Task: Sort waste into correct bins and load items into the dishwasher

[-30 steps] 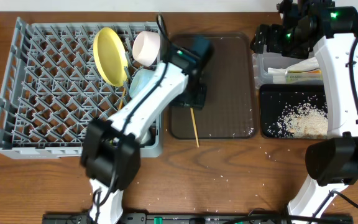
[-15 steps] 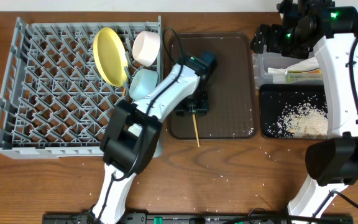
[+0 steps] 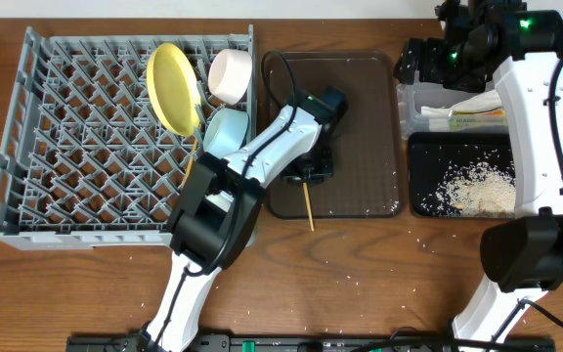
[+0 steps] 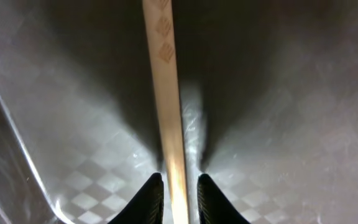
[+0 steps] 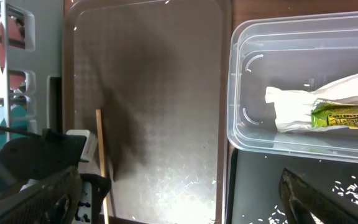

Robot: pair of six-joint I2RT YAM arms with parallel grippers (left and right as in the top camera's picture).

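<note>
A wooden chopstick (image 3: 307,205) lies on the brown serving tray (image 3: 360,127), its near end over the tray's front edge. My left gripper (image 3: 307,174) is low over its middle. In the left wrist view the chopstick (image 4: 163,74) runs between the two fingertips (image 4: 178,199), which stand narrowly apart on either side of it. My right gripper (image 5: 173,205) is wide open and empty, high over the gap between serving tray and bins. The snack wrapper (image 3: 472,114) lies in the clear tub (image 3: 413,108). Rice crumbs (image 3: 477,188) lie in the black tray (image 3: 428,152).
The grey dish rack (image 3: 66,147) at left holds the yellow plate (image 3: 172,88), a white bowl (image 3: 231,75), the light blue bowl (image 3: 225,129) and a second chopstick (image 3: 192,154). Loose crumbs (image 3: 420,236) dot the table in front of the trays.
My left arm has swung right and toward the front, and the gripper has come down over the chopstick's middle. The right arm has not moved.
</note>
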